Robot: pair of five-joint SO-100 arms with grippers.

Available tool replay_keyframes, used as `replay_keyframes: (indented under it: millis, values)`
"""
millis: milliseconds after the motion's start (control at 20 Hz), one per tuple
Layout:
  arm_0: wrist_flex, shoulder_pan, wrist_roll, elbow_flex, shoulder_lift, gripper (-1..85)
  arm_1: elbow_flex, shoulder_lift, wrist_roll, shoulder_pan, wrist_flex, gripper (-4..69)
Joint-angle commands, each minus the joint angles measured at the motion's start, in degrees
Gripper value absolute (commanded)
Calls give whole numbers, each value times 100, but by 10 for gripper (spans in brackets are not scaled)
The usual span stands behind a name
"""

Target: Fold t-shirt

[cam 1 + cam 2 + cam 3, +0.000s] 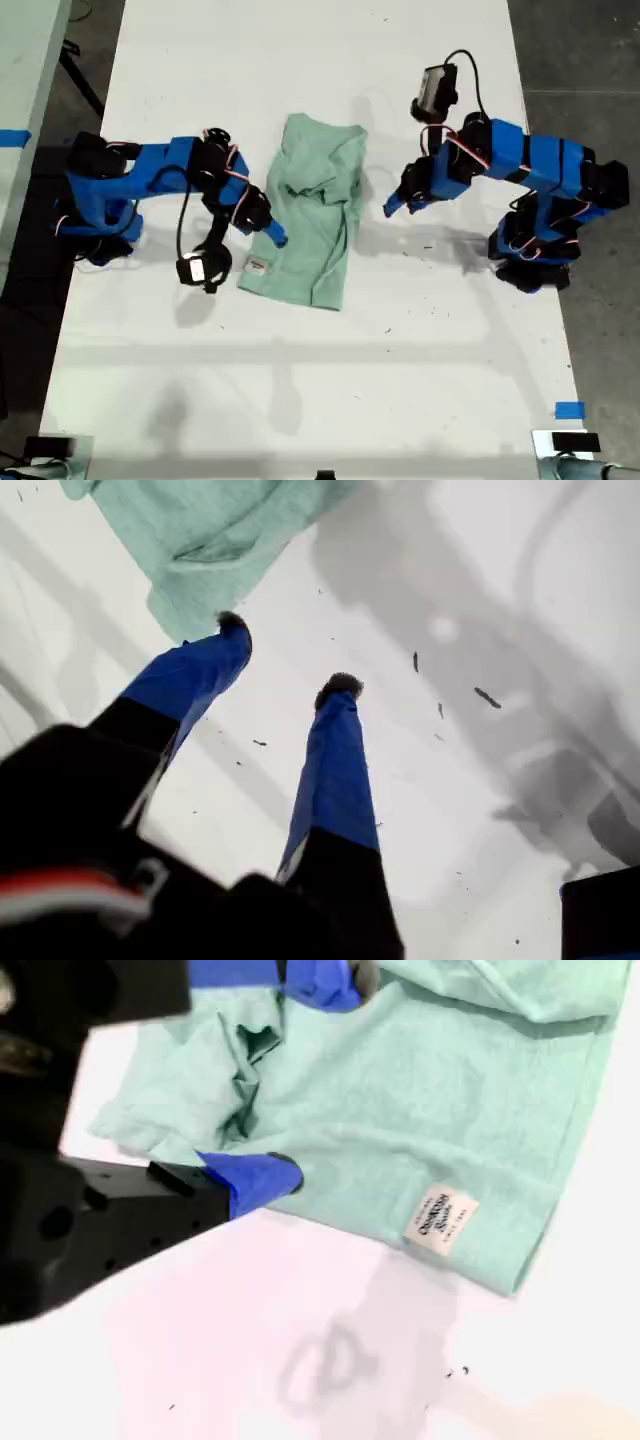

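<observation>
The t-shirt (pixel 312 215) is seen lying in the middle of the white surface (pixel 300 390), partly folded into a narrow, rumpled strip that runs away from the camera in the exterior view, with wrinkles bunched across its upper half. A small sewn label (pixel 441 1219) is shown near one hem corner, on the exterior view's left side of the cloth.

My second end effector (pixel 300 1080) is found at that same edge of the t-shirt, its jaws spread wide apart over the fabric. One blue fingertip (pixel 262 1175) is set at the edge of the cloth where it meets the surface, and the other is placed further in over the shirt; whether either presses the fabric cannot be told, and nothing is clamped between them. The second arm is stretched in from the exterior view's left, bent at the elbow, with its wrist camera hanging toward the viewer.

My first end effector (pixel 288 655) is held just beside the opposite edge of the t-shirt, at the exterior view's right, jaws apart and empty, above bare surface, one tip close to a corner of the cloth. The first arm is reached in from the exterior view's right, its forearm angled downward.
</observation>
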Motion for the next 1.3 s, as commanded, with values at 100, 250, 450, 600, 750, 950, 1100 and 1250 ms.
replay_keyframes:
  millis: [100, 250, 450, 600, 750, 950, 1100, 1250]
  values:
    - [18, -448, 0, 1978, 2303, 295, 352, 738, 290, -220, -114, 185]
    - [-589, -53, -352, 3568, 3384, 291, 835, 1151, 589, -624, -185, 148]
    - [-1767, 659, -782, 5177, 4333, 283, 1020, 571, 879, -1459, -1354, 145]
    - [-2566, 923, -932, 5810, 4491, 280, 325, -703, 1037, -1723, -1837, 214]
    - [-3173, 1028, -932, 6100, 4412, 277, -756, -1863, 1037, -1784, -1837, 241]
    - [-3357, 1143, -905, 5968, 3753, 276, -2241, -3182, 1002, -1907, -1582, 261]
    - [-3577, 1283, -932, 5968, 3586, 276, -3050, -3841, 1020, -2048, -1441, 264]
    - [-3964, 1362, -932, 5968, 3234, 276, -3480, -4315, 1046, -2162, -1441, 264]
